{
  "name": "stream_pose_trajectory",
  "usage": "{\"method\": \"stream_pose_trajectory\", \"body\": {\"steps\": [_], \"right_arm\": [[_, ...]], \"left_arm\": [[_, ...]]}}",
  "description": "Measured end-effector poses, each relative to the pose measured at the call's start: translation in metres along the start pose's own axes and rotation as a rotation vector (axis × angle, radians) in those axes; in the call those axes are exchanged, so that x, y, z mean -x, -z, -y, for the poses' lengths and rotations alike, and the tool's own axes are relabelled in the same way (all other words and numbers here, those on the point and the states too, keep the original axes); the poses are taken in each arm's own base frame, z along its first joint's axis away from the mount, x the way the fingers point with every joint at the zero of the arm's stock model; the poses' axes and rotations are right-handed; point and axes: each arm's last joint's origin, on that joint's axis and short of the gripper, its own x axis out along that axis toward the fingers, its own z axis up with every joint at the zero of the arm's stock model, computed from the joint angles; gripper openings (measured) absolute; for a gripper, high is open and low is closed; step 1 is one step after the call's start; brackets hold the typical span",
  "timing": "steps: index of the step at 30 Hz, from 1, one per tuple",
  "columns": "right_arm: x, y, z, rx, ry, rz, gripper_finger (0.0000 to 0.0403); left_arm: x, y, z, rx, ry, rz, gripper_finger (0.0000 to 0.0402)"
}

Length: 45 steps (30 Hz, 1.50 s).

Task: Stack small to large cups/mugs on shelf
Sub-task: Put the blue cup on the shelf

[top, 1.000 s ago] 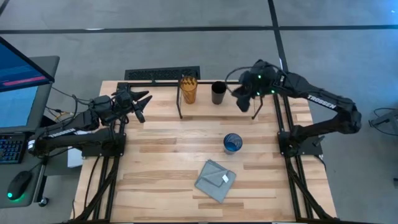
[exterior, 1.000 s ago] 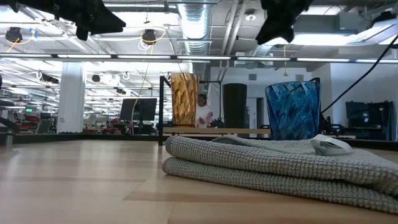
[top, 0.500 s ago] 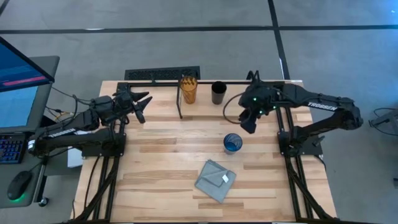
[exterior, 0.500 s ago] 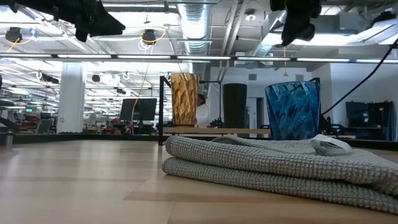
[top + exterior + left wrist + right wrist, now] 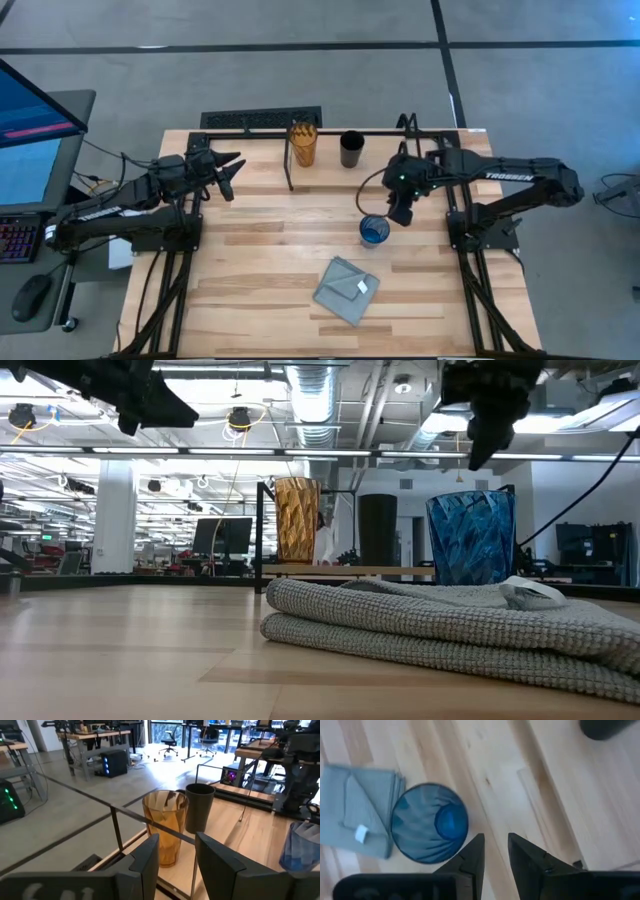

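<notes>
The right gripper (image 5: 401,212) has swung off the shelf (image 5: 420,160) and now hangs just beside the translucent blue cup (image 5: 374,231) on the tabletop, fingers slightly parted and empty. Amber tumbler (image 5: 303,144) and black cup (image 5: 351,149) stand on the shelf, so I judge blue is next. The left gripper (image 5: 226,166) waits open at the shelf's left end.

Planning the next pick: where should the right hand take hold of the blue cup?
On its rim, from straight above. The blue cup stands upright and open-mouthed on the table, clear of the grey cloth, and the right hand, open, hangs just beside it, so one finger could probably go inside the wall.
</notes>
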Motion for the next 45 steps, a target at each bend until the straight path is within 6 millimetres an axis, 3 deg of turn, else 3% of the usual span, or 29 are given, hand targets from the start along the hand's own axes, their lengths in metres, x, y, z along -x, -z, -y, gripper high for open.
{"method": "stream_pose_trajectory", "body": {"steps": [6, 12, 19, 27, 32, 45], "right_arm": [[-0.014, 0.008, -0.007, 0.098, -0.015, -0.019, 0.0107], [-0.032, 0.004, -0.011, 0.019, -0.007, -0.073, 0.0107], [-0.071, -0.003, -0.012, -0.14, 0.023, -0.214, 0.0107], [-0.101, -0.005, -0.016, -0.148, 0.006, -0.313, 0.0107], [-0.1, -0.008, -0.014, -0.159, -0.002, -0.272, 0.0107], [-0.059, -0.023, -0.006, -0.185, -0.037, -0.089, 0.0107]], "left_arm": [[0.0, 0.001, 0.0, -0.002, -0.001, -0.013, 0.0119], [0.0, 0.002, 0.0, -0.003, -0.002, -0.017, 0.0119], [0.0, 0.002, 0.0, -0.004, -0.002, -0.021, 0.0119], [0.0, 0.003, 0.0, -0.006, -0.003, -0.028, 0.0119], [0.0, 0.003, 0.0, -0.006, -0.003, -0.028, 0.0119], [0.0, 0.003, 0.0, -0.008, -0.01, -0.028, 0.0119]]}}
